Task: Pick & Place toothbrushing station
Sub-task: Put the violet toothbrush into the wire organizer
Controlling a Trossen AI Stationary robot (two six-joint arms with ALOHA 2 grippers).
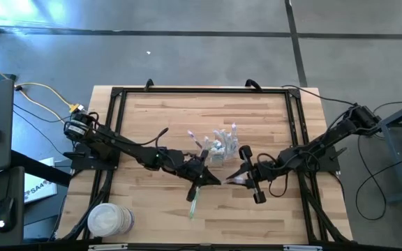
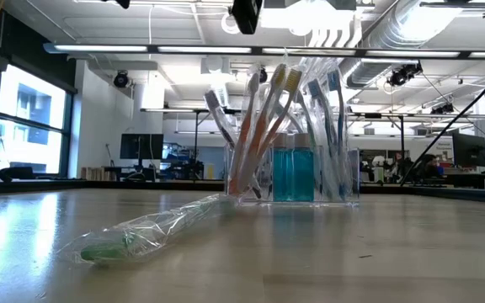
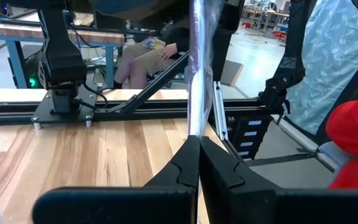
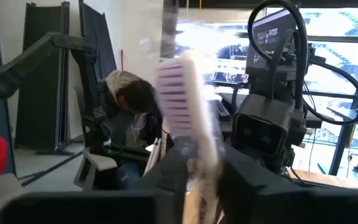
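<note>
A clear plastic container stands mid-table, holding several pastel toothbrushes and blue tubes; it also shows in the low view. My left gripper is just near-left of it, shut on a wrapped toothbrush with purple bristles. A clear-wrapped green toothbrush lies on the table. My right gripper is just near-right of the container, shut on the same wrapped toothbrush with purple bristles. My left gripper pinches the handle end of the wrapped purple-bristled toothbrush between its two shut fingertips. The fingers lie about level, coming from the table's left, across the wrapper. The green toothbrush lies on the table, well below the fingers. My right gripper pinches the wrapped purple-bristled toothbrush by its handle, below the head, between its two fingers. The head lies back from the fingertips, toward the gripper's palm. The brush is lifted clear of the table, with the fingers coming from the table's right.
A stack of clear round lids or cups sits at the near left corner. A black frame rims the table. A seated person shows beyond the table in the left wrist view, and another person in the right wrist view.
</note>
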